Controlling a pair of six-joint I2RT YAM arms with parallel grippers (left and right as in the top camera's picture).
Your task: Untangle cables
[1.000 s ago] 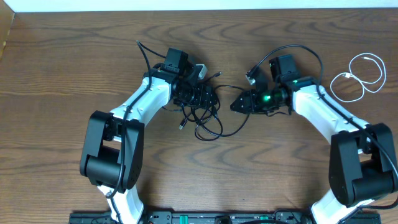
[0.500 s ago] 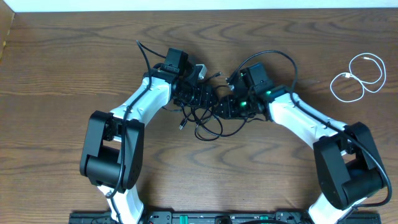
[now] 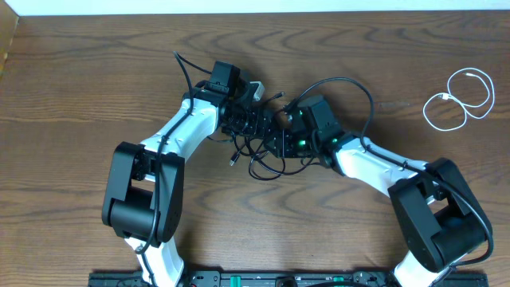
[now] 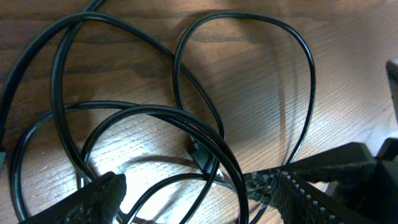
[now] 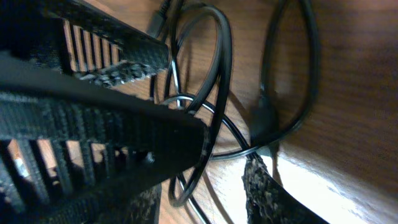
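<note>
black cables (image 3: pixel 256 159) lie knotted at the centre of the tabletop (image 3: pixel 96 88), loose loops spilling toward 6 o'clock. over the knot the left hand (image 3: pixel 245 125) hovers with its fingers spread wide, holding nothing. the right hand (image 3: pixel 280 137) sits at the pile's 3 o'clock edge, and it cannot be told whether it grips a strand. the step likely goes best if the right hand takes a single strand and draws it toward 3 o'clock while the left pins the rest. the white cable (image 3: pixel 456 100) lies coiled well apart at 2 o'clock.
</note>
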